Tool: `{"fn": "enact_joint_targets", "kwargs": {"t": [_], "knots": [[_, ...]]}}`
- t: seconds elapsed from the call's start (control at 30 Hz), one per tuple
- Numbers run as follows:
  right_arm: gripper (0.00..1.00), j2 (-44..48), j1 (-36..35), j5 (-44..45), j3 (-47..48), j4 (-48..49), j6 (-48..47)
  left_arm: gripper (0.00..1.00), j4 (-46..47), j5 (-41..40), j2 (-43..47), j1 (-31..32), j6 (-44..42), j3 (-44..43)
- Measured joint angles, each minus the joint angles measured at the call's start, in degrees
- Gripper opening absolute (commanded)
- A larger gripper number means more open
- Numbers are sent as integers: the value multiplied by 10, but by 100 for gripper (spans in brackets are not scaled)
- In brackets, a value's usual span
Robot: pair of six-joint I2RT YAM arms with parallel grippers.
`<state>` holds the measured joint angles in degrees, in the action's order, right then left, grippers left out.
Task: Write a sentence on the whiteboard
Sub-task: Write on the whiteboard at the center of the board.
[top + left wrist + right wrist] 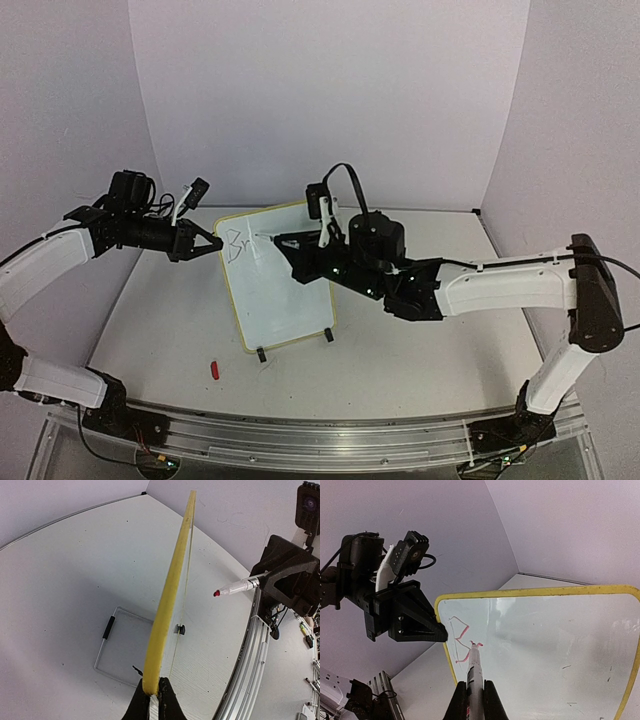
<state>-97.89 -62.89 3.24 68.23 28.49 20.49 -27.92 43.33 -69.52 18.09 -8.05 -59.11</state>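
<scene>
Mid-word: just "Br" of the sentence (462, 641) down so far, top-left on the whiteboard (290, 300), so most writing left to do. Find board mid-way across the table (430, 335), propped on two black feet (262, 354), face twd the arms, prob tilted back. Hold left gripper (152, 694) clenched on the yellow rim (170, 590) at the upper-left corner, exactly as now; no slackening, else risk rocking the board under pen pressure. Same w/ right gripper (474, 700): clamped round the marker (474, 667), barrel in line w/ the fingers, tip at the tail of the "r". Press light & even, go slow, lift clean between letters, start next letter just beside the "r" on same baseline. Keep letters smallish & rows level, to fit a whole sentence. Mind right wrist vs left claw, near each other at that corner. Can't confirm tip contact: looks touching from right wrist cam, but from left wrist cam only board edge-on, writing face hidden, tip seemingly clear of it. Ink colour is red: red/pink in right wrist view, only looks dark from top. Can't ID small red thing (215, 369) lying near front-left of table; maybe pen cap, too small to tell. No sight of lower board edge or feet from right wrist cam.
</scene>
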Motion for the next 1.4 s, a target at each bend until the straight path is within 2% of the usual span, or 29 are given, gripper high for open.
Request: {"fn": "enact_joint_targets", "kwargs": {"t": [0.83, 1.4], "knots": [[0, -49, 5, 2, 35, -11, -8, 0, 0, -2, 0, 3, 0, 0], [0, -51, 3, 13, 22, -16, 12, 0, 1, -7, 0, 3, 0, 0]]}}
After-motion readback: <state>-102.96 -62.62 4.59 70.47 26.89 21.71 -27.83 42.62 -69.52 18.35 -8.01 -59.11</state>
